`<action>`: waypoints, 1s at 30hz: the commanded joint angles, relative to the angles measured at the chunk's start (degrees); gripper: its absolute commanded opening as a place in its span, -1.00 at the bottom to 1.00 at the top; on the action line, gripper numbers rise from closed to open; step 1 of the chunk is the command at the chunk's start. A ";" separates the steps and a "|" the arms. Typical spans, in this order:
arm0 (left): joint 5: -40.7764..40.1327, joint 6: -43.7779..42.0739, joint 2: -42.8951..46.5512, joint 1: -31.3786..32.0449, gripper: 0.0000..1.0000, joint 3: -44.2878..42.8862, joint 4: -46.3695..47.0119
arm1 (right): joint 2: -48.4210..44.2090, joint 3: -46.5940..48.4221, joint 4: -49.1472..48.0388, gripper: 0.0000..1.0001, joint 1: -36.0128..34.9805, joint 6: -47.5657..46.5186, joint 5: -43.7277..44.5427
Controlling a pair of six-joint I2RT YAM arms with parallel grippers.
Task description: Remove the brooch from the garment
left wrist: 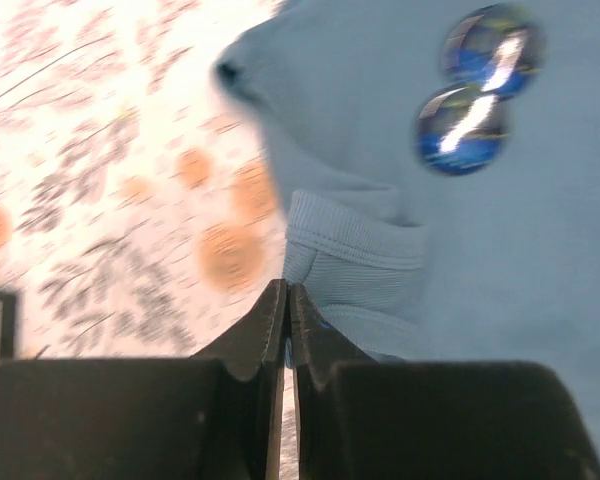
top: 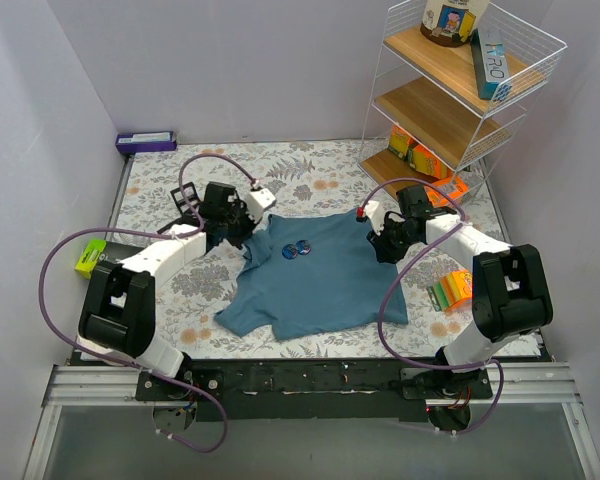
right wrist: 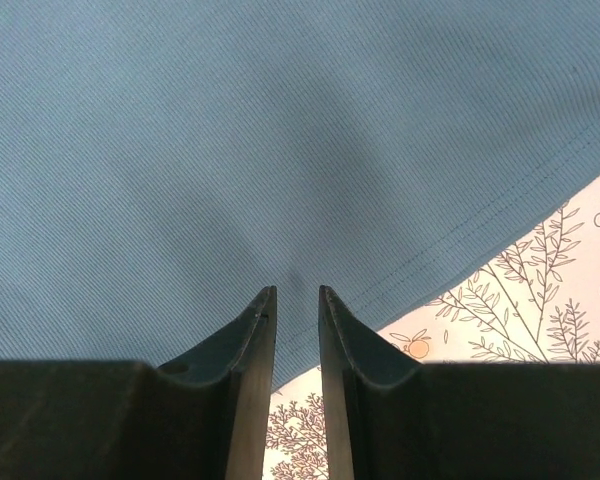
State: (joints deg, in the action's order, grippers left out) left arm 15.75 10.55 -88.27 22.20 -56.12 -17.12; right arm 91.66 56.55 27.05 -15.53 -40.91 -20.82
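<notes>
The teal garment [top: 320, 290] lies flat on the flowered table cover. Two round, glossy blue brooches [top: 297, 249] sit side by side on its upper chest; the left wrist view shows them close together [left wrist: 460, 128]. My left gripper [top: 242, 235] is at the shirt's upper left. Its jaws [left wrist: 286, 285] are shut, with a sliver of blue cloth pinched between them beside the folded sleeve's hem [left wrist: 355, 265]. My right gripper [top: 385, 245] rests on the shirt's right side. There its jaws [right wrist: 297, 290] stand narrowly open over the hem [right wrist: 460, 235], with nothing between them.
A wire shelf with wooden boards [top: 450, 100] stands at the back right, with orange packs [top: 425, 155] on its lowest level. A purple box [top: 146, 141] lies by the back wall. There is a green box [top: 90, 257] at the left and a striped pack [top: 450, 290] at the right.
</notes>
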 commanded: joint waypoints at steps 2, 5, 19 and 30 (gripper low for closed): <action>-9.40 -5.54 1.36 -6.90 -1.00 0.40 5.60 | 0.37 1.28 1.34 -0.39 -0.82 0.74 -1.86; -13.72 -3.69 -0.58 -8.04 -1.00 -1.54 8.85 | -0.34 1.63 1.25 -0.39 -0.91 0.65 -1.33; -21.91 3.59 -3.05 -8.22 0.03 -6.45 11.61 | 5.02 11.90 0.38 -0.36 -3.36 -4.70 -8.42; 13.31 25.30 -5.24 -8.22 0.13 -7.52 -3.17 | 15.57 20.52 -6.47 -0.35 -14.17 -21.03 -9.94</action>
State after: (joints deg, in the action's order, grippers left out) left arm 12.88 23.90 -92.14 14.00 -62.26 -12.49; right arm 105.21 74.22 24.01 -26.55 -53.43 -28.86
